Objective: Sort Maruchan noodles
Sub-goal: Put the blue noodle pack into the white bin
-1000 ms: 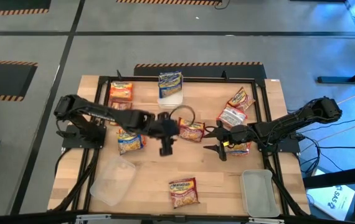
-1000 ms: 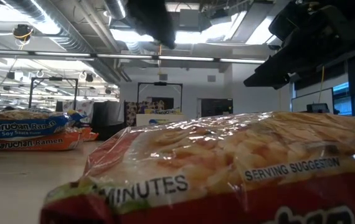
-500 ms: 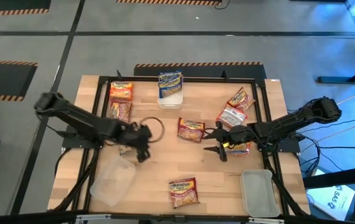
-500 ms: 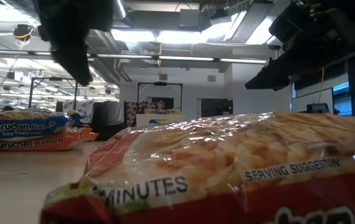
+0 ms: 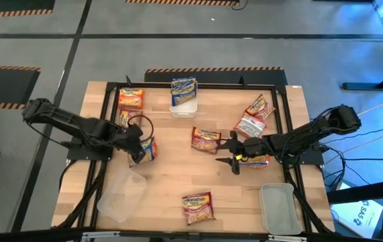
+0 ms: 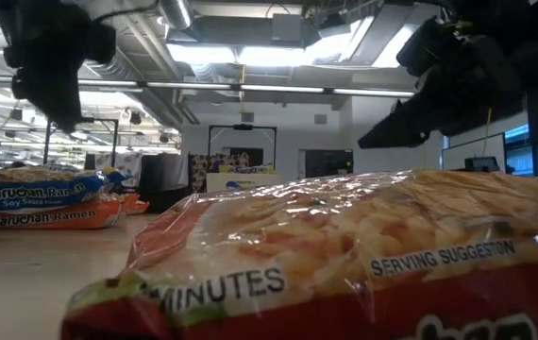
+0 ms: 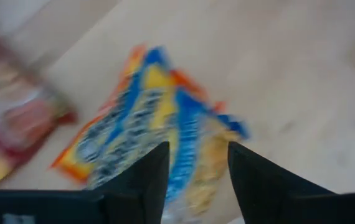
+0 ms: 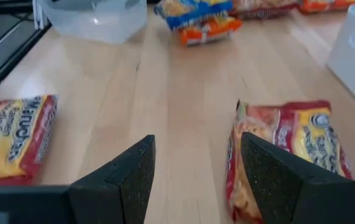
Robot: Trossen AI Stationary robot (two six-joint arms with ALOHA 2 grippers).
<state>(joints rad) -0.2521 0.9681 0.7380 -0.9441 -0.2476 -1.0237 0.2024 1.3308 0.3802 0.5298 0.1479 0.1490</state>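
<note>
The left gripper (image 5: 135,142) is hanging over the left half of the tabletop (image 5: 232,195), directly above a blue packet (image 5: 144,149) lying on an orange one. In the left wrist view its fingers (image 7: 141,177) are standing apart with the blue packet (image 7: 159,130) framed between them; nothing is clamped. The right gripper (image 5: 232,152) is reaching toward mid-table, its jaws apart and empty, with a red packet (image 5: 206,140) just beyond its tips; the right wrist view is showing that red packet (image 8: 289,149) by one finger.

Judged step: picking the blue packet off the stack. To do it well, the fingers should straddle the packet's short width, come down level, and pinch only the top wrapper so the orange one beneath is not dragged along.

Other noodles:
- an orange packet (image 5: 131,99) and a pinkish one (image 5: 127,119) along the left rail
- a blue packet (image 5: 183,89) sitting in a white tub (image 5: 184,107) at the far edge
- two red ones (image 5: 255,115) at the right
- another red packet (image 5: 259,160) partly under the right arm
- one red packet (image 5: 198,207) near the front edge

A clear tub (image 5: 121,195) is lying front left and a grey tray (image 5: 278,208) front right. The looping cable (image 5: 140,122) on the left arm is hanging close over the stack and could snag.
</note>
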